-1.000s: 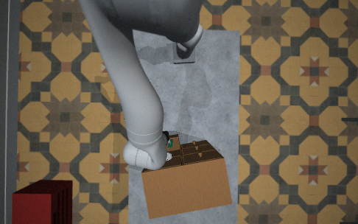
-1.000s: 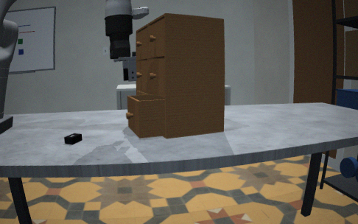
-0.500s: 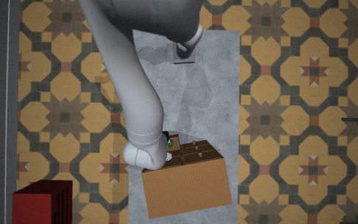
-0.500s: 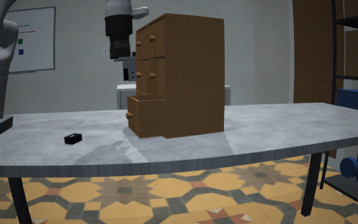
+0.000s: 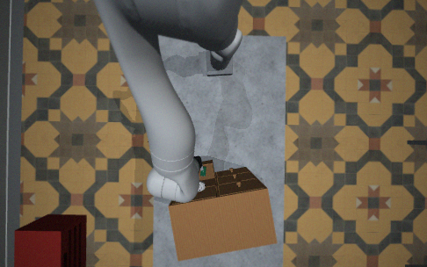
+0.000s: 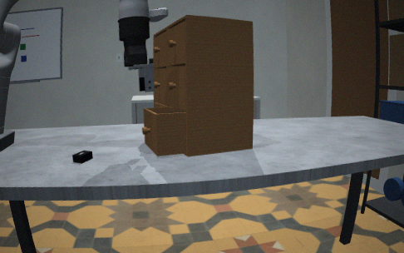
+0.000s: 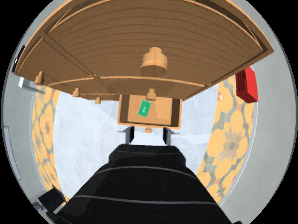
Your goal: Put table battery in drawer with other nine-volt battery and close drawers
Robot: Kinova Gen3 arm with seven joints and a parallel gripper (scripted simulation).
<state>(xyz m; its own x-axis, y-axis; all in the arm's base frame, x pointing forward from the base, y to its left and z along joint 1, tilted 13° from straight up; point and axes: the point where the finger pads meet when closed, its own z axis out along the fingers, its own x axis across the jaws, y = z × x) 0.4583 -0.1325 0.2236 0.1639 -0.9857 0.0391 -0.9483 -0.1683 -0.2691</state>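
The brown chest [image 5: 224, 224] [image 6: 220, 87] [image 7: 100, 35] has two columns of three drawers. The bottom drawer [image 6: 169, 133] [image 7: 120, 123] of the column nearer the exterior camera stands open and level; the others look shut. In it lies a green block [image 5: 203, 171] [image 7: 144, 108] with a pale mark; I cannot tell what it is. A small black block, apparently the nine-volt battery [image 6: 82, 156], lies on the table in front of the chest; it is not seen in the other views. My gripper [image 7: 148, 132] is open and empty, pointing down, high in front of the chest. The arm hides it in the top view.
The arm's base [image 5: 220, 71] stands on the table [image 5: 264, 110] [image 6: 291, 141] across from the chest's front. The knobs of the upper drawers [image 6: 172, 42] [image 7: 154, 61] stick out close to the hand. A red cabinet [image 5: 37, 248] [image 7: 247, 86] stands off the table.
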